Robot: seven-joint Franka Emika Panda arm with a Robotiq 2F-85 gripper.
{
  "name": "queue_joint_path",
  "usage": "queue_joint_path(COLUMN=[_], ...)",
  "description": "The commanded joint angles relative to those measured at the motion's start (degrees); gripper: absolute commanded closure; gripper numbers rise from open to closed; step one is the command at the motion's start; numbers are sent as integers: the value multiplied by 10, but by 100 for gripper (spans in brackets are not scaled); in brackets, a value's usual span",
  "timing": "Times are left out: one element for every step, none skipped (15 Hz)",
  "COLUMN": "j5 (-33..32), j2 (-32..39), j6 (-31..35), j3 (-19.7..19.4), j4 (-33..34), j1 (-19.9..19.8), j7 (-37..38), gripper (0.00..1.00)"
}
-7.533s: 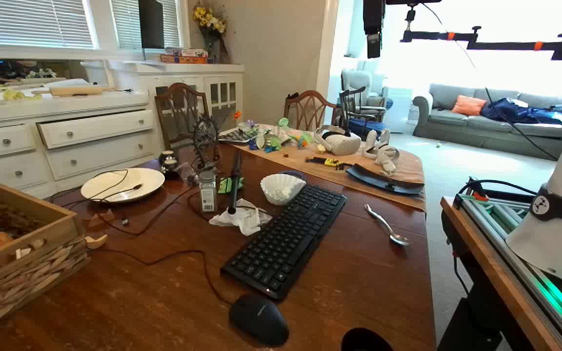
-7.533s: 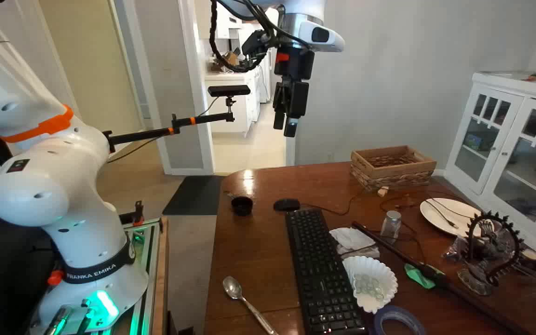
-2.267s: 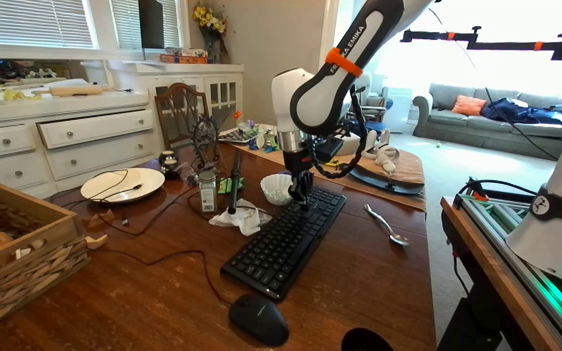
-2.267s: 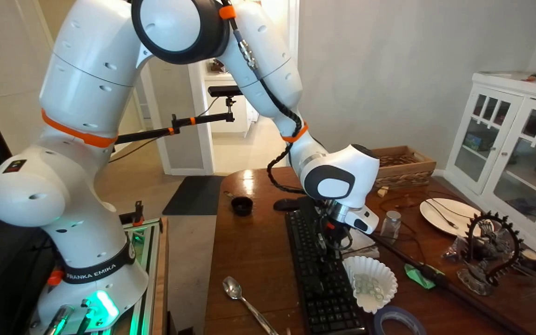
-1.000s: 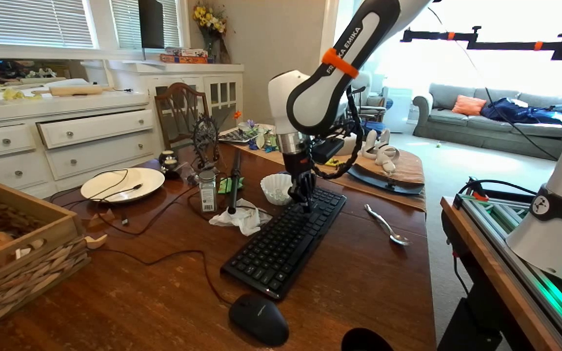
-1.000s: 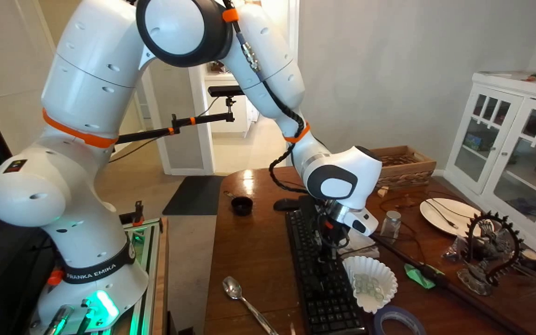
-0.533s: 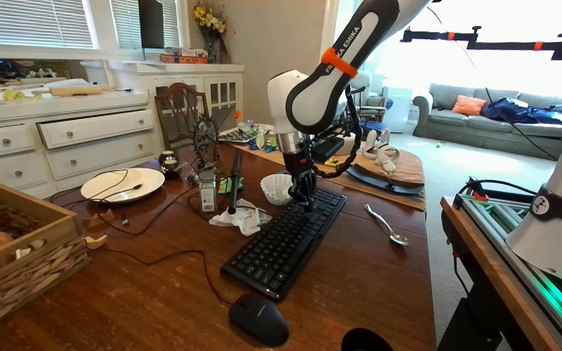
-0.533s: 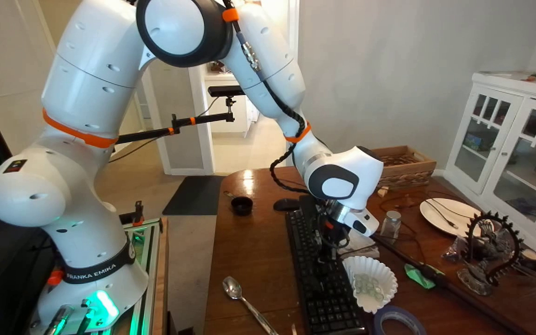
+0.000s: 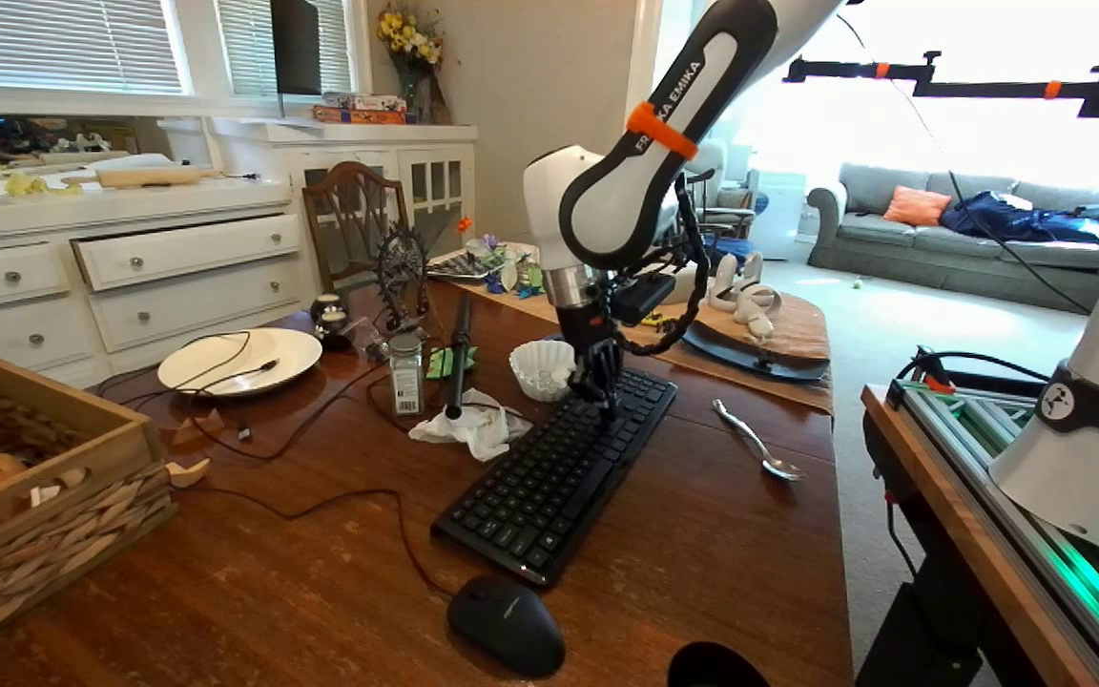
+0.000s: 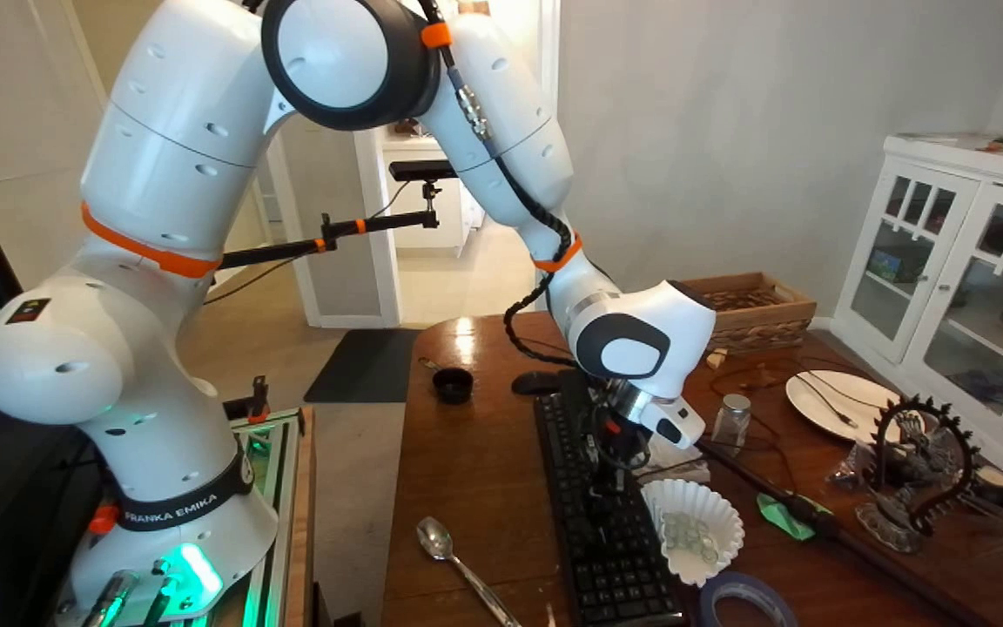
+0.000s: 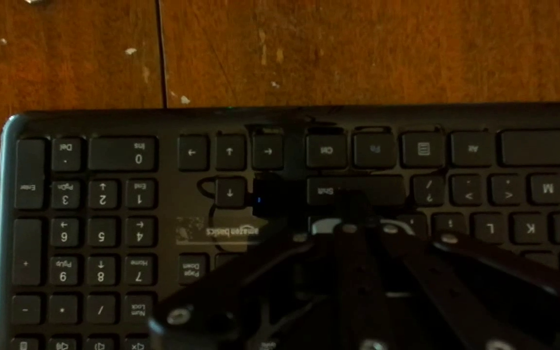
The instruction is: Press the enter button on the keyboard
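gripper (image 9: 609, 410) closed narrow, pointing down over the keyboard (image 9: 549, 487), overlapping the shift key (image 11: 382, 186) in wrist view; can't tell if touching. keyboard on the table (image 10: 467, 461) between spoon (image 10: 438, 542) and white bowl (image 10: 723, 515).

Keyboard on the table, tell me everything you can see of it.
The keyboard is long, flat and black, apparently glossy plastic, with pale-lettered keys, a number pad and an amazon basics label. It lies face up on the wooden table, one end near the mouse. The closed gripper points down at its keys, hiding some in the wrist view; whether it touches them is unclear.
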Motion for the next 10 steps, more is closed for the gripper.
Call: queue_joint_path(j5=[12,11,12,11,11,12,10,12,11,10], j2=[12,12,11,11,11,12,14,19,25,28], j6=[7,9,11,14,15,13,13,14,17,20], j3=[4,4,5,6,6,6,5,6,5,5], j4=[9,8,7,6,5,6,8,10,13,14], j1=[-4,-3,-4,-5,-5,-6,-5,-8,-10,-11], j7=[-16,-18,-22,-25,-29,-30,-30,-35,-39,-42], gripper=[100,100,100,100,100,100,100,100,100,100])
